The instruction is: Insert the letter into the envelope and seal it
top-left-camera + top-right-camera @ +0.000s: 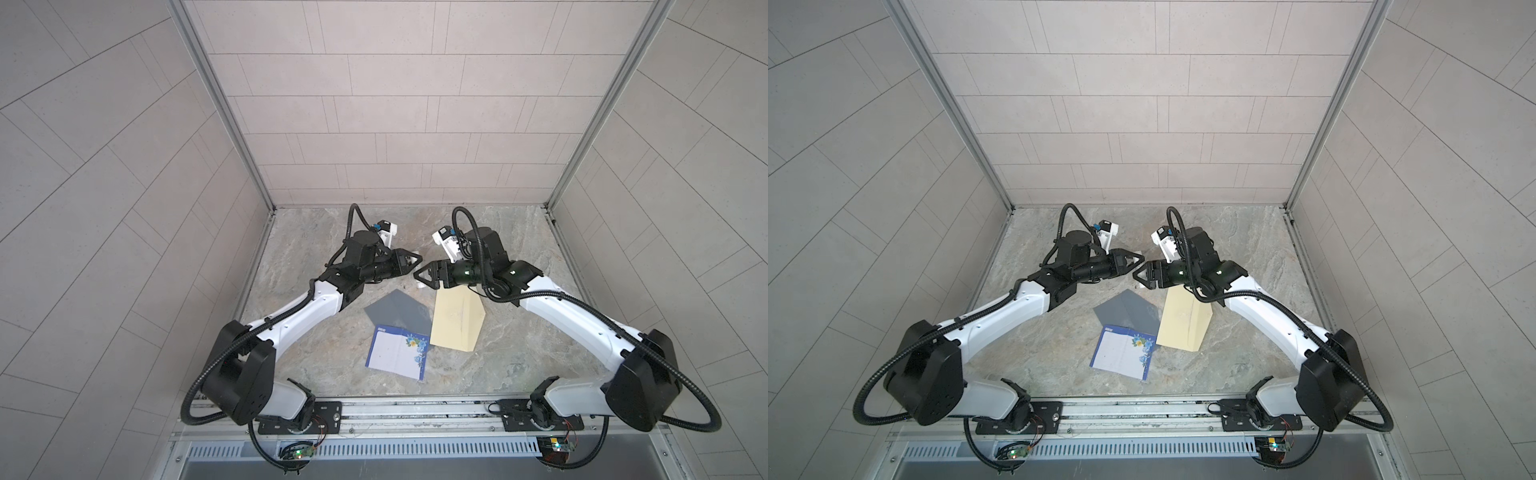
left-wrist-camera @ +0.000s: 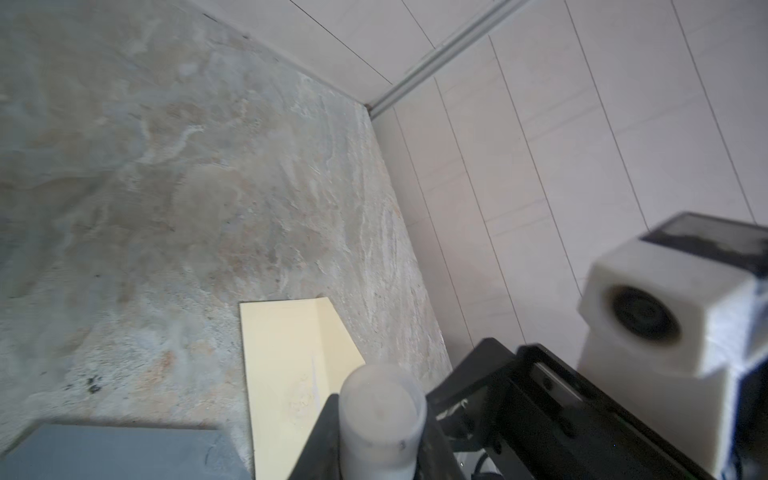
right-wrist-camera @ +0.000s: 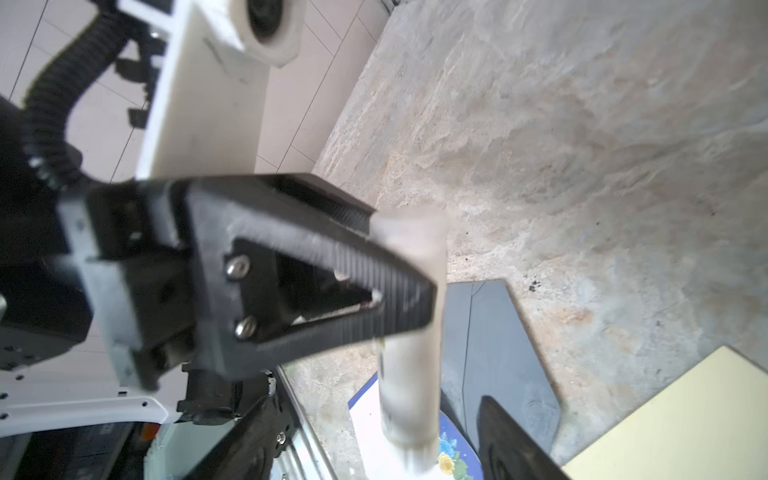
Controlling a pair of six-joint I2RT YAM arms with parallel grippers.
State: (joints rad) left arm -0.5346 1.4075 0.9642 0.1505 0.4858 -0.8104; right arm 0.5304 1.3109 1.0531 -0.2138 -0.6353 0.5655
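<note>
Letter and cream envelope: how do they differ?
The letter is white with a blue border and flowers; the cream envelope is plain. The letter is a simple rectangle; the envelope ends in an angled flap. The letter lies nearer the front of the table, the envelope farther back and to the right. Both lie on the table, unheld, the letter not yet inside.

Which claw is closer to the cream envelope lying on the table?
Right. The right gripper hangs by the cream envelope's far end; the left gripper, holding a white tube, is beyond it, farther left.
</note>
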